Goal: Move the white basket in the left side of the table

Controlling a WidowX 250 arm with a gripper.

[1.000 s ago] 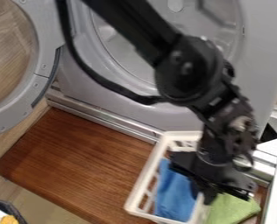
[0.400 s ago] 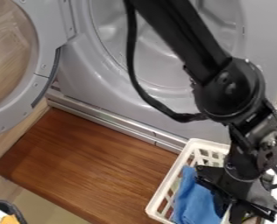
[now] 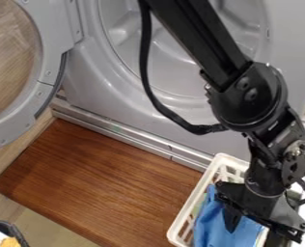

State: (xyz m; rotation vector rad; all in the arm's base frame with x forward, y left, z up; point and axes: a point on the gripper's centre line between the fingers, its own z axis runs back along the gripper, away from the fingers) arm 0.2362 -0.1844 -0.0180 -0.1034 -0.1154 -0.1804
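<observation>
Basket [image 3: 190, 205], the white one you are after, sits at five o'clock in the camera view, at the right-hand end of the brown wooden board [image 3: 110, 183]; its long left wall slants down from the top toward six. You have the gripper [image 3: 255, 230] hanging over the basket, also at five o'clock, with its two fingers standing wide apart; the nearer finger is down against the blue cloth [image 3: 213, 219], which lies in the basket, and the other is over toward the right-hand side.

Your arm [image 3: 245, 99] comes in from twelve o'clock and bends at an elbow between two and three; a black cable [image 3: 156, 103] loops along its left side; behind it stands the grey machine [image 3: 94, 87], its round opening near twelve. You can see the round door [image 3: 48, 72] swung out at ten o'clock; a metal rail [image 3: 129, 135] runs between machine and board, slanting from nine down toward four; a small yellow piece [image 3: 10, 242] shows between seven and eight.
</observation>
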